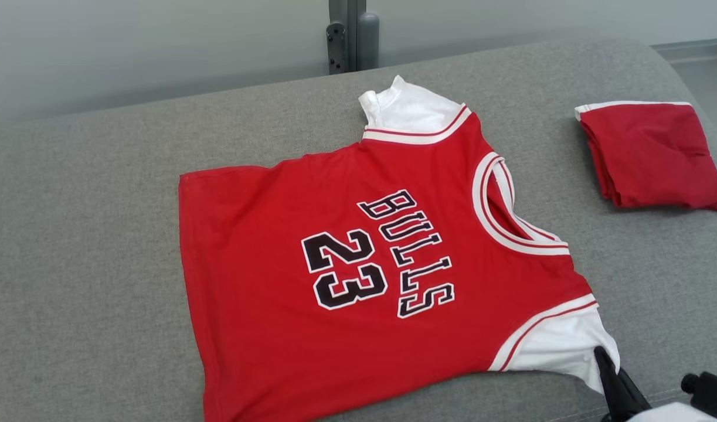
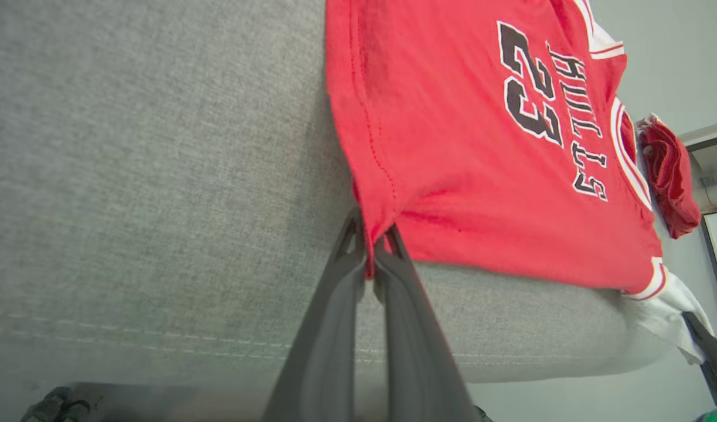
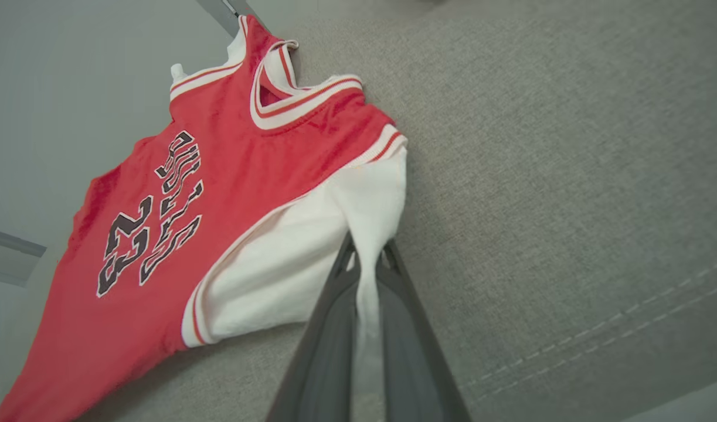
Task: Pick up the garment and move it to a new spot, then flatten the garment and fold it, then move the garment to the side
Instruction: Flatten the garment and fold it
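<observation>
Both grippers clamped shut: L gripper [image 2: 370, 246] pinches the red hem corner [image 2: 381, 199] of the Bulls jersey [image 1: 335, 264], and R gripper [image 3: 367, 252] pinches its white sleeve [image 3: 311, 252]. The jersey lies print-up on the grey cushion [image 1: 88, 264], spreading away beyond both sets of fingertips. To flatten well, we shd pull both pinches evenly and low, w/o twisting.

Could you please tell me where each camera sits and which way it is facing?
Head view: on the head, facing forward and down at the jersey on grey upholstery; right gripper lower right.
Left wrist view: on that wrist, facing along the left gripper, shut on the red hem.
Right wrist view: along the right gripper, shut on the white sleeve.
Shared: the jersey, in all three.
</observation>
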Controlling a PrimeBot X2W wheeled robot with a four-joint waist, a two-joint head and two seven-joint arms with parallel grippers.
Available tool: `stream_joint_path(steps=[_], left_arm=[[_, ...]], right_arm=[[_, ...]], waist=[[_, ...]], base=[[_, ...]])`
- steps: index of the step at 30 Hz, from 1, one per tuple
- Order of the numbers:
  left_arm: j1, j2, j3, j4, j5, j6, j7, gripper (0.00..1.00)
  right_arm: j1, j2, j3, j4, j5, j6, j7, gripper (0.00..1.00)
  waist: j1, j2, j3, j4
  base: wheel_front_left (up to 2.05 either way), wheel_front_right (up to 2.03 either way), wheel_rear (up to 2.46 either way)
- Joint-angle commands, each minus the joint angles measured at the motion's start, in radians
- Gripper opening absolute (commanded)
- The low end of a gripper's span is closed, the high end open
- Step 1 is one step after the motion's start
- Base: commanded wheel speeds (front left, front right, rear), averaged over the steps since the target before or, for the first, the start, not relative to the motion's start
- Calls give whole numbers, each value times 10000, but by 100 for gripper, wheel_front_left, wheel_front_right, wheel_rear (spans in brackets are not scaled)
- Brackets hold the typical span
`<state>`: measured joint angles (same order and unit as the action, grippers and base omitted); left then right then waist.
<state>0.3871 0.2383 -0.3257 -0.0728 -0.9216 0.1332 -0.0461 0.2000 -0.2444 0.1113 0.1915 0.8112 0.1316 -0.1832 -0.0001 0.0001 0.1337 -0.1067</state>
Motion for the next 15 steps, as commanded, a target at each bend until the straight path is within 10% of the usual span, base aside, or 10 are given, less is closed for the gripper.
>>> stream_joint_path(steps=[1, 15], left_arm=[[-155, 182, 60, -169, 114, 115, 100, 0], [-3204, 1330, -209, -1197, 589, 740, 2703, 0]], right_arm=[[-368, -97, 38, -120, -114, -16, 139, 0], [-4344, -553, 1303, 474, -1194, -11, 1420, 0]], waist=[[1, -1, -327, -14], [1, -1, 854, 252]], base=[[0, 0, 0], [0, 0, 0]])
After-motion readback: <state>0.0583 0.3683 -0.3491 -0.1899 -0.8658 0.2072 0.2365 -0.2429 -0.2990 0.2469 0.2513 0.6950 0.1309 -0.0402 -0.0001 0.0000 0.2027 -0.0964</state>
